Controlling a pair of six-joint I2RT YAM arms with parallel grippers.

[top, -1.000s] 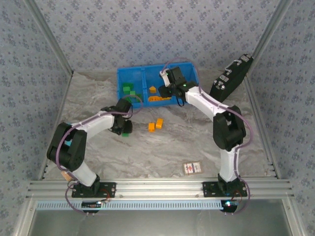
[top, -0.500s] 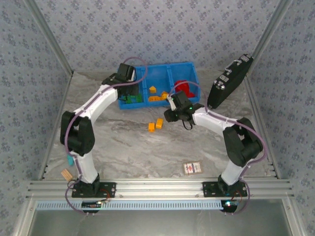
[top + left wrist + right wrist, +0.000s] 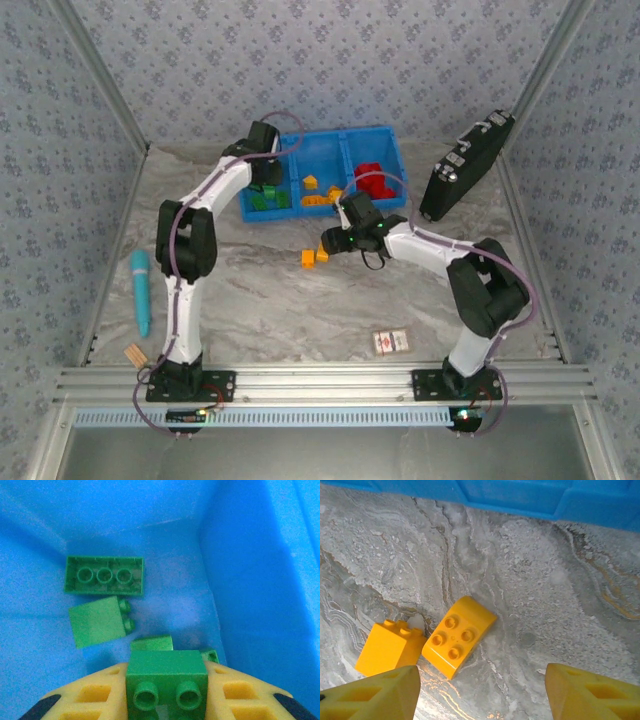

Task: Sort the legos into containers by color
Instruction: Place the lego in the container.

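**Left gripper** point(image 3: 166, 700): jaws clamped on one green brick point(image 3: 166, 672), studs facing the wrist camera, held over the left compartment of the blue tray point(image 3: 260, 580).
**Left compartment:** loose green bricks point(image 3: 104, 575), one long and upturned, one lying on its side.
**Middle compartment:** orange bricks point(image 3: 318, 198).
**Right compartment:** red bricks point(image 3: 372, 180).
**Right gripper** point(image 3: 481, 680): jaws wide, nothing between them, above two orange pieces on the table point(image 3: 560, 605) just near of the tray. These are a curved brick point(image 3: 457, 636) and a square brick point(image 3: 390, 647), side by side and apparently touching.
**Also present:** black device point(image 3: 468, 165) far right, light blue stick point(image 3: 141, 290) left, card point(image 3: 390, 342) near edge.
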